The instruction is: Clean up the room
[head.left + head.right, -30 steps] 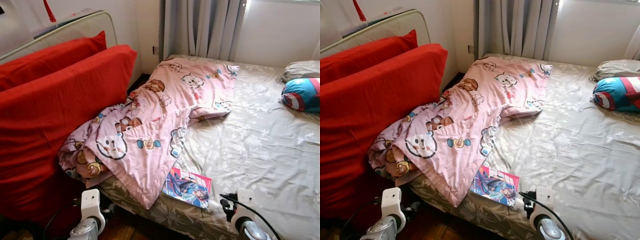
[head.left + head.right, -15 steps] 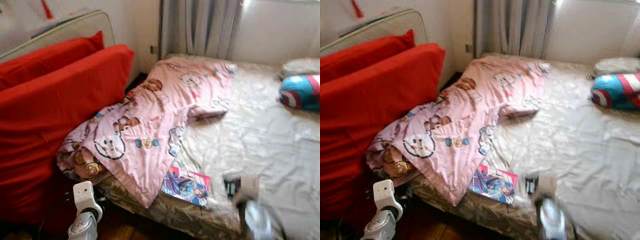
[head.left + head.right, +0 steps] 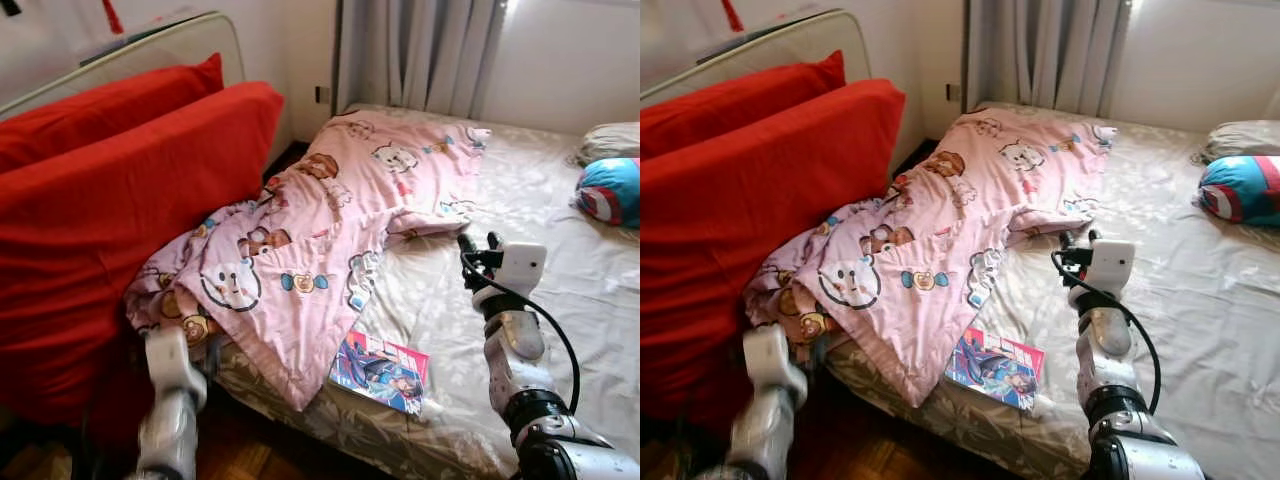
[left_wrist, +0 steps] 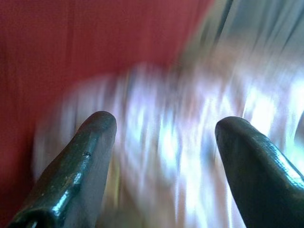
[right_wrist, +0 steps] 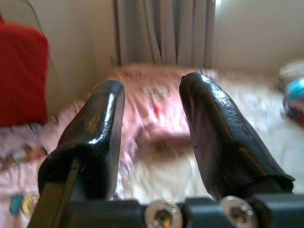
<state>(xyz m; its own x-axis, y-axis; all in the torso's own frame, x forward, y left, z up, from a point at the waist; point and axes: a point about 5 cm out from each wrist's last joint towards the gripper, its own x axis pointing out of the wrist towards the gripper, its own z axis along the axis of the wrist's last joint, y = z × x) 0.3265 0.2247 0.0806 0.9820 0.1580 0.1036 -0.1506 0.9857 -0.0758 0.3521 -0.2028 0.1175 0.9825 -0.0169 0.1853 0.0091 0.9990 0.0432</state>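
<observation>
A crumpled pink cartoon blanket (image 3: 320, 250) lies across the left half of the bed and spills over its near corner. A colourful magazine (image 3: 381, 371) rests on the sheet by the front edge, partly against the blanket's tip. My right gripper (image 3: 478, 243) is raised over the sheet just right of the blanket's edge. It is open with nothing between its fingers (image 5: 102, 123), and it faces the blanket and the curtain. My left arm (image 3: 168, 400) is low at the bed's near left corner. The left gripper (image 4: 164, 126) is open and points at the blurred blanket beside the red cushion.
Two big red cushions (image 3: 110, 220) lean against a headboard on the left, touching the blanket. A blue and red pillow (image 3: 610, 190) and a grey pillow (image 3: 608, 140) lie at the far right. Grey curtains (image 3: 420, 55) hang behind the bed (image 3: 560, 250). Dark wooden floor (image 3: 250, 455) shows below.
My right arm has risen from the bottom edge of the view and now stands over the sheet near the blanket. The left arm has risen and turned and is blurred. The camera moved a little.
</observation>
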